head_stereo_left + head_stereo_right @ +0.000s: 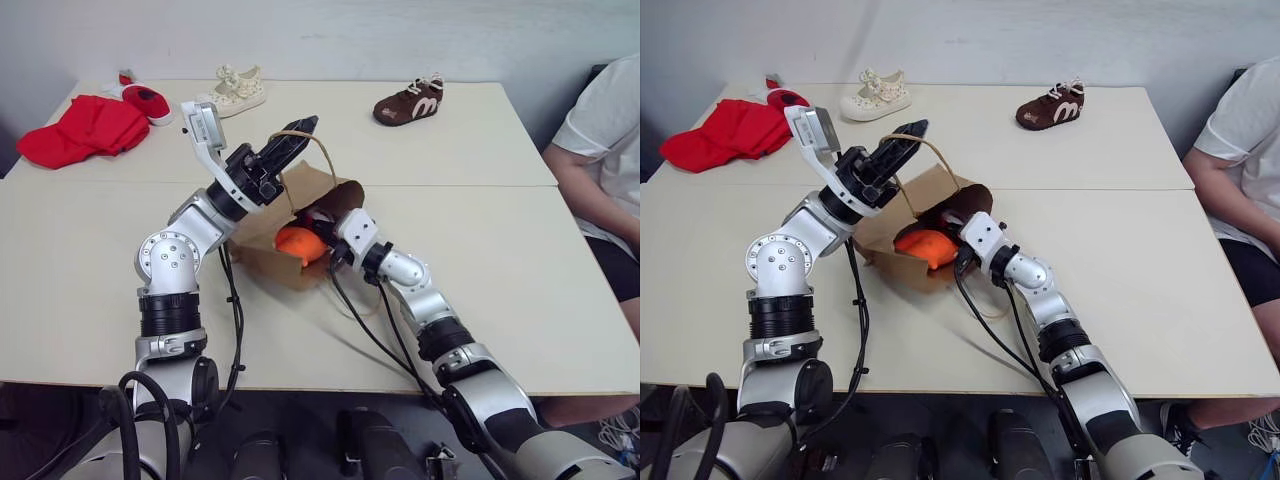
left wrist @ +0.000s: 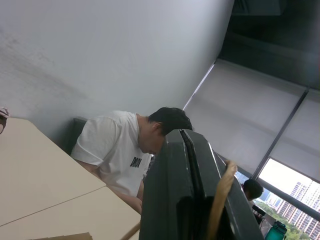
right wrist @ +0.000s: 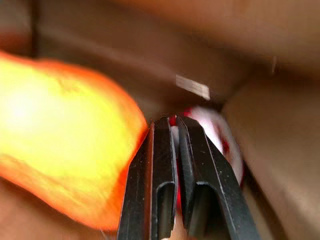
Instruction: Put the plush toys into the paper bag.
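Plush toys first: from the left eye view, the orange mitten plush (image 1: pixel 300 243) lies inside the mouth of the brown paper bag (image 1: pixel 318 188), which rests on its side at the middle of the table (image 1: pixel 80 290). The left gripper (image 1: pixel 300 133) is pinched shut on the bag's loop handle (image 1: pixel 322 152), holding it up so the opening stays wide. The right gripper (image 1: pixel 322 222) reaches into that opening, just beside the mitten. A red cloth (image 1: pixel 82 128), a red shoe (image 1: pixel 145 100), a cream shoe (image 1: pixel 236 88) and a brown shoe (image 1: pixel 410 102) lie along the far edge; a person (image 1: pixel 598 170) sits at the robot's right.

Left wrist view: black fingers (image 2: pixel 172 190) closed together, twisted handle running alongside.

Right wrist view: jaws narrow, nipping the red-and-white Santa plush (image 3: pixel 215 135) deep inside the bag, orange mitten close beside.

Judgement: carry the Santa well past the lip before letting go, keep the handle lifted, then draw the arm straight out without dragging either toy.
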Robot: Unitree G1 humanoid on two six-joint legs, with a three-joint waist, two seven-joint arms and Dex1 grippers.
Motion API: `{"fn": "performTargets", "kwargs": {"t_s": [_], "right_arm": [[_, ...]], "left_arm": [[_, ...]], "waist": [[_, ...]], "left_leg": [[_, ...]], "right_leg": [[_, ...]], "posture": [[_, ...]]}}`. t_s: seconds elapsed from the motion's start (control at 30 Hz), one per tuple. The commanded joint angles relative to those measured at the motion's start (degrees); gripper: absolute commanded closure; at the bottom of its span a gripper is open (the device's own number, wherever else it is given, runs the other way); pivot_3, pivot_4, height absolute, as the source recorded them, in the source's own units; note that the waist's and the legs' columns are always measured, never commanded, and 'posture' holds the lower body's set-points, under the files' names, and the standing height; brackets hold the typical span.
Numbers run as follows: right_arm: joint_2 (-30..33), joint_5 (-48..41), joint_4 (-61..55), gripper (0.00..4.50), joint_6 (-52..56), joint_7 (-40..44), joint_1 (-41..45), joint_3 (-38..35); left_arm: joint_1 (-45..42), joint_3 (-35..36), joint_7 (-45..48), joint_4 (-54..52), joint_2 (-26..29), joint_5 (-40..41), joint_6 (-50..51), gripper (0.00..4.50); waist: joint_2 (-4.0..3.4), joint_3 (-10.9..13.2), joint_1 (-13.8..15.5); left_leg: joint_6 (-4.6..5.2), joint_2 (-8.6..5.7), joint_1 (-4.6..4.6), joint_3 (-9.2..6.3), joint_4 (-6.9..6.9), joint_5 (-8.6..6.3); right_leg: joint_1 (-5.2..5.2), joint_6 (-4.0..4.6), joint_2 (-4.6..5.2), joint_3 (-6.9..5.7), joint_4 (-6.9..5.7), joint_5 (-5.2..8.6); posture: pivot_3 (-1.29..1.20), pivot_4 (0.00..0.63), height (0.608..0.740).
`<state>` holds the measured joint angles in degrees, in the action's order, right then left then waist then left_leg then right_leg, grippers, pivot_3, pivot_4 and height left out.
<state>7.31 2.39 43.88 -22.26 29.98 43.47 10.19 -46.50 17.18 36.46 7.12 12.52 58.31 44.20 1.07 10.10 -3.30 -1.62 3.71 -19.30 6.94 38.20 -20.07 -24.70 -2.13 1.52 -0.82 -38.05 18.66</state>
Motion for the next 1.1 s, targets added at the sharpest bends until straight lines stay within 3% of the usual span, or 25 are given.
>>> {"fn": "performTargets", "kwargs": {"t_s": [0.03, 0.07, 0.1, 0.2, 0.3, 0.47, 0.6, 0.73, 0.9, 1.1], "right_arm": [[-0.3, -0.9, -2.3, 4.47, -0.5, -0.2, 0.6, -1.3], [0.1, -1.7, -4.3, 4.47, 1.6, 2.1, -0.4, -0.8], [0.6, -2.0, -6.6, 3.99, 2.7, 3.5, -1.3, -0.4], [2.1, -5.1, -15.6, 3.14, 9.2, 8.7, -4.4, -0.1], [5.6, -13.8, -30.1, 2.14, 23.2, 14.7, -7.2, -2.2], [17.1, -27.7, -47.3, 0.35, 47.2, 22.4, -9.8, -6.8], [26.7, -44.5, -55.4, 0.35, 68.9, 25.4, -13.5, -14.5], [35.6, -49.0, -57.2, 0.35, 87.4, 19.9, -19.8, -18.0], [30.1, -50.5, -56.1, 0.35, 100.6, 7.8, -21.6, -20.4], [15.9, -52.3, -56.0, 0.35, 110.7, -1.5, -18.1, -24.2]], "left_arm": [[-1.1, 1.0, 0.8, -1.6, 1.0, 1.2, -0.4, 4.50], [-1.0, 1.0, 0.9, -1.6, 1.0, 1.1, -0.6, 4.50], [-0.9, 1.0, 0.8, -1.7, 1.0, 1.0, -0.8, 4.50], [-0.6, 1.0, 0.5, -2.0, 0.8, 0.8, -1.3, 4.50], [-0.4, 1.1, 0.5, -1.8, 1.0, 0.5, -1.6, 4.50], [0.1, 0.7, 0.5, -2.0, 1.2, -0.1, -2.0, 4.50], [0.2, 0.7, 0.4, -2.1, 1.2, 0.0, -2.0, 4.50], [-0.1, 0.9, 0.1, -2.4, 1.0, 1.2, -1.2, 4.50], [0.0, 1.7, -0.1, -1.8, 1.4, 2.2, -0.2, 4.50], [-0.4, 1.3, 0.5, -1.1, 1.6, 1.4, -0.7, 4.50]], "waist": [[0.00, 0.0, 0.0], [0.00, 0.0, -0.1], [0.00, 0.0, -0.1], [0.00, 0.0, 0.0], [-0.01, 0.0, 0.2], [-0.01, 0.0, 0.7], [0.00, 0.0, 1.7], [0.02, 0.0, 1.8], [0.05, 0.0, 1.2], [0.07, 0.0, 1.2]], "left_leg": [[0.00, 0.01, 0.00, 0.00, 0.00, 0.00], [0.00, 0.01, 0.00, 0.00, -0.01, 0.00], [0.00, 0.01, 0.00, 0.00, -0.01, 0.00], [0.00, 0.02, 0.00, -0.01, -0.04, 0.00], [0.00, 0.01, -0.04, -0.02, -0.04, 0.00], [0.01, -0.01, -0.07, -0.10, 0.02, -0.01], [0.01, -0.01, -0.06, -0.13, -0.02, -0.01], [0.04, -0.03, -0.08, -0.13, -0.02, -0.03], [0.03, -0.03, -0.04, -0.10, -0.03, -0.02], [-0.05, 0.00, -0.01, -0.08, -0.08, 0.02]], "right_leg": [[0.00, 0.00, 0.00, 0.00, 0.00, 0.00], [0.00, 0.00, -0.01, 0.00, 0.00, 0.00], [-0.01, 0.00, -0.01, 0.00, 0.00, 0.00], [0.00, 0.00, -0.01, 0.00, -0.05, 0.00], [-0.02, -0.01, 0.01, -0.01, -0.06, 0.00], [0.02, -0.01, 0.04, -0.08, 0.06, 0.00], [0.02, 0.00, 0.02, -0.12, 0.09, 0.00], [0.04, -0.01, 0.04, -0.11, 0.17, 0.00], [0.04, 0.00, 0.00, -0.03, 0.11, 0.00], [-0.01, 0.00, -0.08, 0.04, 0.07, 0.00]], "posture": [[0.00, 0.150, 0.740], [0.00, 0.150, 0.740], [0.00, 0.150, 0.740], [0.00, 0.150, 0.740], [0.00, 0.150, 0.740], [0.00, 0.150, 0.740], [0.00, 0.150, 0.740], [0.00, 0.150, 0.740], [0.00, 0.150, 0.740], [0.00, 0.150, 0.740]]}}
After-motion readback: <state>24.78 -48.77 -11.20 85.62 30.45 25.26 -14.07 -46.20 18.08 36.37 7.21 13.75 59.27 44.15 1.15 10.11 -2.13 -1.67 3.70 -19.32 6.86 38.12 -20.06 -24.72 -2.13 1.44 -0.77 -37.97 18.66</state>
